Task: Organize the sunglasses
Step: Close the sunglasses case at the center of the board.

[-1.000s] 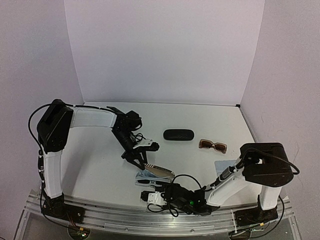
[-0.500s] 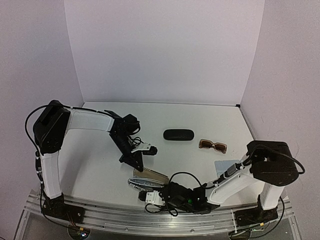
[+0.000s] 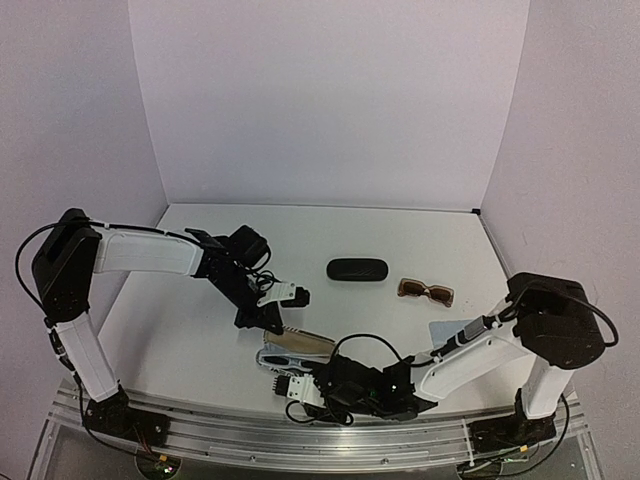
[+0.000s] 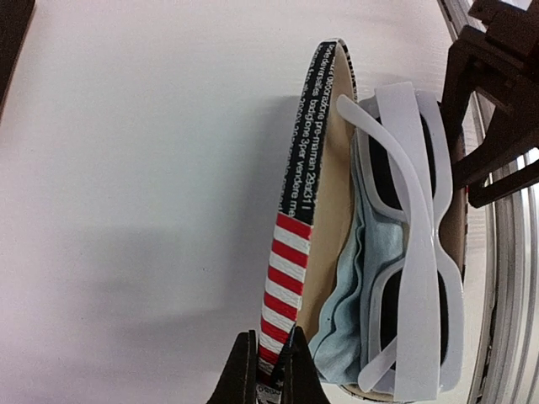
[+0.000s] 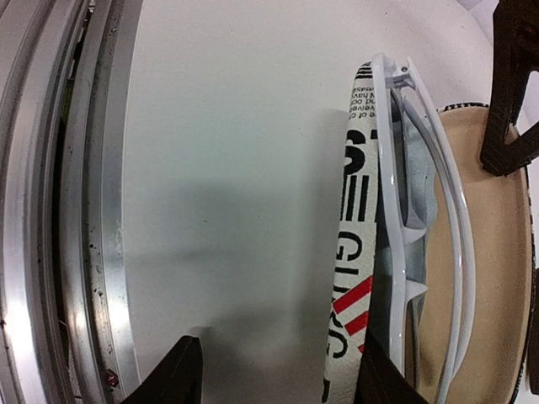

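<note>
The left arm has swung its shoulder out to the left, and the left end effector (image 4: pixel 269 349) has closed on the lid rim of the black, white and red striped oval case (image 4: pixel 290 244), pinching it tight. The right end effector (image 5: pixel 280 345) has let its jaws part beside the case's near wall. Whether either finger touches that wall is hard to tell from its wrist view.

The hold on the lid is a thin edge pinch. It could slip, or a pull could drag the whole light case across the table (image 3: pixel 180 330) towards the near rail. One temple of the white plastic-framed sunglasses (image 4: pixel 417 252) looks to ride above the rim, so a closing lid might catch it.

The striped case lies open, with a crumpled pale blue cloth (image 4: pixel 354 311) in it and the white pair folded on top. The plain black oval case (image 3: pixel 357 269) sits shut farther back, its contents unseen. The brown translucent sunglasses (image 3: pixel 426 291) lie loose on the table right of it, near a second pale blue cloth (image 3: pixel 455 328).
</note>
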Action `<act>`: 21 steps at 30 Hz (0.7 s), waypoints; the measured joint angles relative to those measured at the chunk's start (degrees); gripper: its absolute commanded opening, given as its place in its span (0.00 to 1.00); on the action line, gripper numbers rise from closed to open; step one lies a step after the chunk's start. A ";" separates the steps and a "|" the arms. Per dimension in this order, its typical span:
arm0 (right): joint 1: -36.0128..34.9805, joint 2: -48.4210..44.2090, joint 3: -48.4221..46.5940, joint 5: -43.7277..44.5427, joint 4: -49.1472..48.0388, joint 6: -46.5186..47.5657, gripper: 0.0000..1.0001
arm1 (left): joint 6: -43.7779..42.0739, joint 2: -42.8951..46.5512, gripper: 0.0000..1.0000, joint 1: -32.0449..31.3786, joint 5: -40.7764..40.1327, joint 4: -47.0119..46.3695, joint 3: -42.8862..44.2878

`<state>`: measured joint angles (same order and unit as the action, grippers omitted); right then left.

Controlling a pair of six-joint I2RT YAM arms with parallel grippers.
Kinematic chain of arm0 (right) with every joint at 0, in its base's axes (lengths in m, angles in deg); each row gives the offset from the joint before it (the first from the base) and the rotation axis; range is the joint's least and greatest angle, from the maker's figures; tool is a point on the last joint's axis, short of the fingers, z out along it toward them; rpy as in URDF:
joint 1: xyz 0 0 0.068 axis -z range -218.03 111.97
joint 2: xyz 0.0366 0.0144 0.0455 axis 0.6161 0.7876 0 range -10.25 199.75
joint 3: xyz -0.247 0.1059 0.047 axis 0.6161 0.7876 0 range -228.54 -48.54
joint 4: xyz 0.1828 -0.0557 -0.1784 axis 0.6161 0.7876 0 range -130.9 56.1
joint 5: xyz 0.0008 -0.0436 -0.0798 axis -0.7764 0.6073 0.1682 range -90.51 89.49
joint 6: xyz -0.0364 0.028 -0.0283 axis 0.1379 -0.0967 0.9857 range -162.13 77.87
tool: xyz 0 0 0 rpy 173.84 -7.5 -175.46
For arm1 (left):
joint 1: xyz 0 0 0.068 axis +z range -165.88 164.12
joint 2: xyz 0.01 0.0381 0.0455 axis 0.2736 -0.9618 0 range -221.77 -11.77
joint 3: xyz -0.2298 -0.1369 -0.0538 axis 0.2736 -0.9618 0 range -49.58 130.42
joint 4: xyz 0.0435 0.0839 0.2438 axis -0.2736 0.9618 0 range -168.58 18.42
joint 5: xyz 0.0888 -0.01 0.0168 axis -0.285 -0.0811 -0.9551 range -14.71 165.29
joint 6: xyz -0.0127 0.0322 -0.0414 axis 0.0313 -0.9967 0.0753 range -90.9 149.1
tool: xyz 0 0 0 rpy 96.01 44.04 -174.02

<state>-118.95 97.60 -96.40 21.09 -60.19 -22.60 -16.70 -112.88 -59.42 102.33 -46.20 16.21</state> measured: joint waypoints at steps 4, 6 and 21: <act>0.22 -1.60 -0.23 -1.92 2.84 -1.67 0.52 | 0.40 0.33 0.00 -0.38 -1.71 -2.35 -1.84; 0.46 -2.80 -0.39 -3.12 3.83 -2.89 0.54 | 0.78 0.34 0.00 -0.40 -2.15 -3.16 -2.60; 5.36 -12.39 -0.98 -8.14 4.37 -12.43 0.45 | 5.44 0.76 0.00 -0.46 -7.18 -9.40 -4.38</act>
<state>-113.59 85.20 -97.38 12.94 -55.81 -35.04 -11.25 -112.12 -59.88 95.15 -55.61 11.83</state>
